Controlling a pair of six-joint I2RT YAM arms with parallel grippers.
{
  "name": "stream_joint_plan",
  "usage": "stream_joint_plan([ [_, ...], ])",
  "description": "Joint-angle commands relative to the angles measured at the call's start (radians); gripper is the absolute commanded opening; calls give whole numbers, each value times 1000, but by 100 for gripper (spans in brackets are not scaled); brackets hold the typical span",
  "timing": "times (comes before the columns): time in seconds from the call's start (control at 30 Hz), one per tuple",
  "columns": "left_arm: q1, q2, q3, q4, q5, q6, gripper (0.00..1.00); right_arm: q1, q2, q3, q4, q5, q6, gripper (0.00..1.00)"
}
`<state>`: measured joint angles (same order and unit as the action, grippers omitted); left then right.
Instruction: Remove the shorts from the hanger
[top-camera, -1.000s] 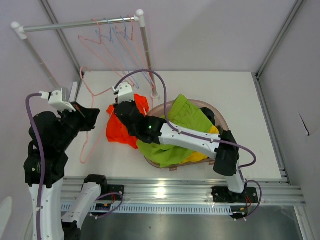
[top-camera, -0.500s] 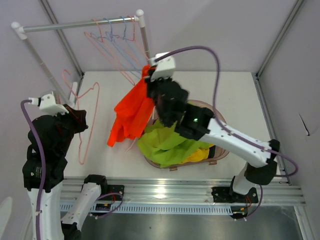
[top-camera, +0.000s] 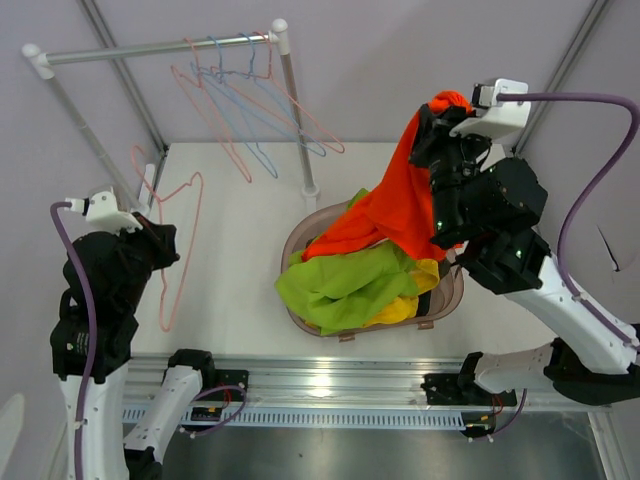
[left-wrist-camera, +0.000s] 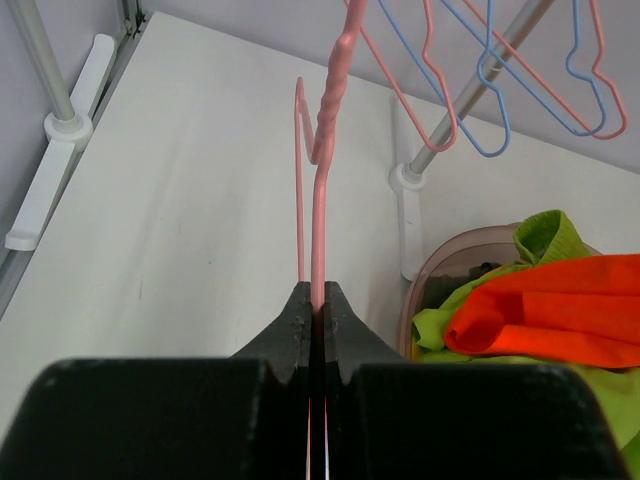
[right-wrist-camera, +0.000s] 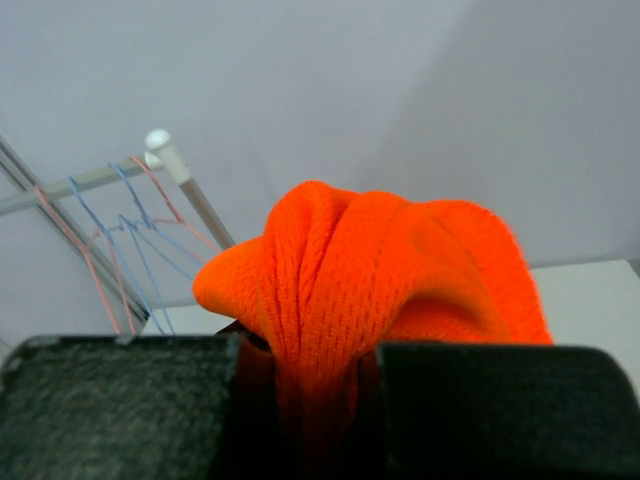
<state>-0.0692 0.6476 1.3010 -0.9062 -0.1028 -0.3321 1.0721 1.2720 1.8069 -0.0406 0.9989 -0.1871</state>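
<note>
My right gripper (top-camera: 441, 108) is raised high at the right and shut on a bunch of the bright orange shorts (top-camera: 398, 205). The fabric fills its jaws in the right wrist view (right-wrist-camera: 375, 265). The orange shorts hang down, and their lower end lies on the lime green shorts (top-camera: 340, 285) in the basket (top-camera: 455, 292). Yellow shorts (top-camera: 402, 311) show under the green. At the left, my left gripper (left-wrist-camera: 316, 298) is shut on the wire of a bare pink hanger (left-wrist-camera: 320, 190), which it holds off the table (top-camera: 181, 260).
A clothes rail (top-camera: 130, 47) at the back left carries several empty pink and blue hangers (top-camera: 245, 100). Its post (top-camera: 296, 110) stands on a foot (left-wrist-camera: 410, 178) just behind the basket. Frame walls close in the table on both sides.
My right arm swung up and to the right, pulling the orange shorts off the pink hanger and over the basket. The left gripper kept its hold on the hanger, which is now bare.
</note>
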Motion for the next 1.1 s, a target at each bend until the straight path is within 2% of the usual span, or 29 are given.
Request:
stream_joint_plan([
  [0.0,-4,-8,-12,35,8,-7,0,-8,-62,-130,-4,-2,117,0],
  [0.13,-4,-9,-17,39,17,-19,0,-6,-137,-379,-59,-43,303,0],
  [0.33,-4,-8,-43,53,18,-27,0,32,-142,-586,-94,-85,549,0],
  [0.43,-4,0,-31,52,8,-18,0,68,-111,-717,-56,-101,641,0],
  [0.57,-4,26,15,33,-18,2,0,49,-40,-889,1,-134,765,0],
  [0.7,-4,55,76,26,-44,30,0,3,71,-1105,172,-201,808,0],
  [0.83,-4,107,128,41,-54,48,0,-50,206,-1172,260,-292,859,0],
  [1.0,-3,280,231,113,-46,94,0,-44,277,-1190,300,-393,855,0],
  [1.03,-3,312,247,122,-49,100,0,-37,271,-1186,300,-401,847,41],
  [1.07,-3,345,315,128,-51,113,0,-29,251,-1181,292,-388,842,63],
])
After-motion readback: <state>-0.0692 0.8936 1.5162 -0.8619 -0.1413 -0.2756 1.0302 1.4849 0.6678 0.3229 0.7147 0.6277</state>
